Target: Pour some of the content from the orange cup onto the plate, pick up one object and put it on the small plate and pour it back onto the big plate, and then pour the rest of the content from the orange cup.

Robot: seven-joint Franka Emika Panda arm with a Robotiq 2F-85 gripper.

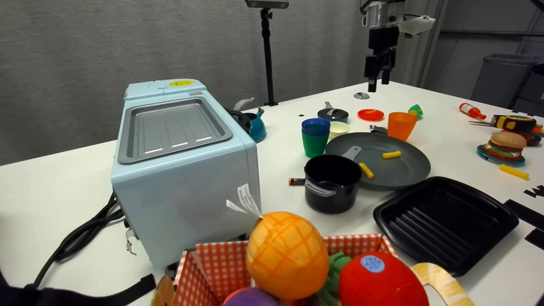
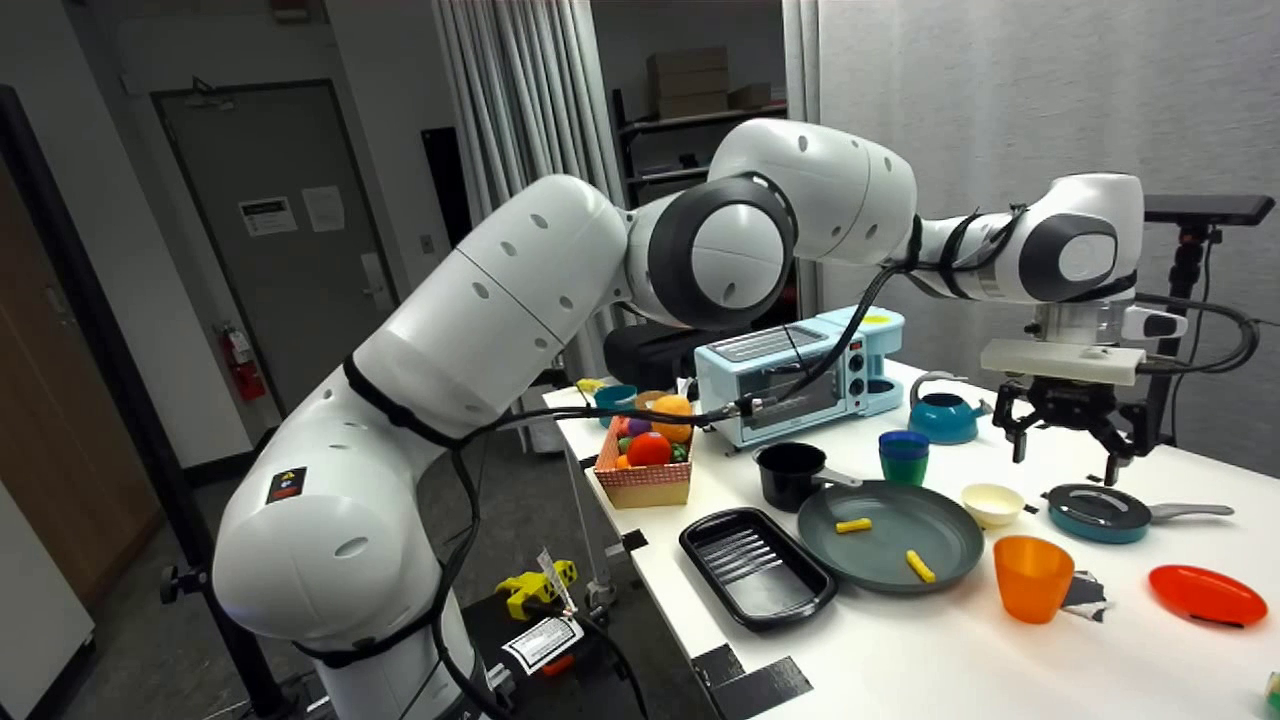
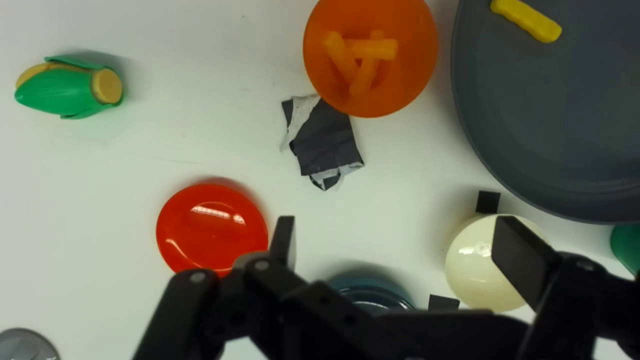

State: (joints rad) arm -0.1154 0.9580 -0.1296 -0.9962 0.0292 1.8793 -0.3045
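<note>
The claw (image 2: 1065, 465) hangs over the table (image 2: 900, 660) with its jaws spread wide and nothing between them. Below are the small pale dish (image 3: 470, 272) and, farther out, the orange cup (image 2: 1033, 578), upright just beside the big grey plate (image 2: 885, 530). I'd guess one yellow stick (image 2: 920, 567) goes to the dish next — come straight down, pinch it across its middle, stay off the cup. Only the wrist view shows sticks (image 3: 372, 49) inside that cup; both exterior views show two on the plate, the wrist view just one.

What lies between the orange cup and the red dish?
In the wrist view, a torn dark patch, probably tape, lies between the orange cup and the dish.
</note>
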